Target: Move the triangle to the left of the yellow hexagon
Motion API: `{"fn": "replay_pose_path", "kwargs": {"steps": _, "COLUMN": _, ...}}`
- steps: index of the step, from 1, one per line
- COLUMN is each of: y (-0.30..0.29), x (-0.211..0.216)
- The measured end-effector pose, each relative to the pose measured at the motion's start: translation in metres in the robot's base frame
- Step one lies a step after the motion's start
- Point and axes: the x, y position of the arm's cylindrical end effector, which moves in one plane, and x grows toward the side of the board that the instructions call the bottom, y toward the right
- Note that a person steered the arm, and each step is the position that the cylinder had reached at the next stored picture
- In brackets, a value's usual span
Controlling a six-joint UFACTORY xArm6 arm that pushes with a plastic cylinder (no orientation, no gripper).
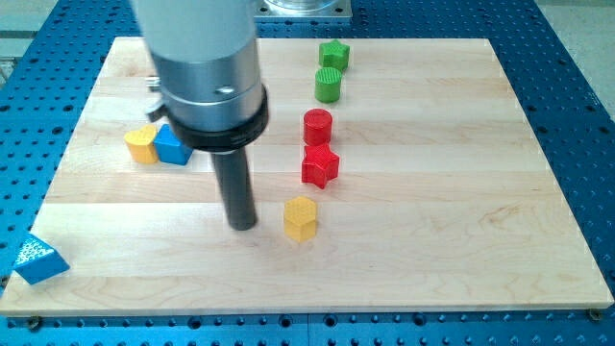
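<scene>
A blue triangle lies at the board's bottom left corner, partly over the edge. The yellow hexagon stands near the middle of the board, toward the view's bottom. My tip rests on the board just left of the yellow hexagon, a small gap apart, and far right of the triangle. The arm's grey body hides part of the board at the view's upper left.
A yellow block and a blue block sit side by side at the left. A red cylinder and red star stand above the hexagon. A green cylinder and green star stand near the top.
</scene>
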Motion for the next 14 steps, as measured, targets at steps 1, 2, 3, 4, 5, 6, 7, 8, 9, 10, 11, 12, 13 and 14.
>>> {"fn": "replay_pose_path", "kwargs": {"steps": 1, "y": 0.038, "x": 0.004}}
{"fn": "replay_pose_path", "kwargs": {"steps": 2, "y": 0.105, "x": 0.006}}
{"fn": "replay_pose_path", "kwargs": {"steps": 3, "y": 0.003, "x": 0.021}}
{"fn": "replay_pose_path", "kwargs": {"steps": 4, "y": -0.12, "x": 0.067}}
{"fn": "replay_pose_path", "kwargs": {"steps": 5, "y": -0.206, "x": 0.09}}
{"fn": "replay_pose_path", "kwargs": {"steps": 6, "y": -0.242, "x": 0.09}}
{"fn": "replay_pose_path", "kwargs": {"steps": 7, "y": -0.24, "x": 0.076}}
{"fn": "replay_pose_path", "kwargs": {"steps": 8, "y": -0.197, "x": 0.074}}
{"fn": "replay_pose_path", "kwargs": {"steps": 9, "y": -0.211, "x": 0.073}}
{"fn": "replay_pose_path", "kwargs": {"steps": 10, "y": -0.236, "x": 0.066}}
{"fn": "replay_pose_path", "kwargs": {"steps": 11, "y": -0.175, "x": 0.041}}
{"fn": "replay_pose_path", "kwargs": {"steps": 12, "y": -0.112, "x": 0.029}}
{"fn": "replay_pose_path", "kwargs": {"steps": 13, "y": -0.109, "x": 0.029}}
{"fn": "replay_pose_path", "kwargs": {"steps": 14, "y": -0.129, "x": 0.011}}
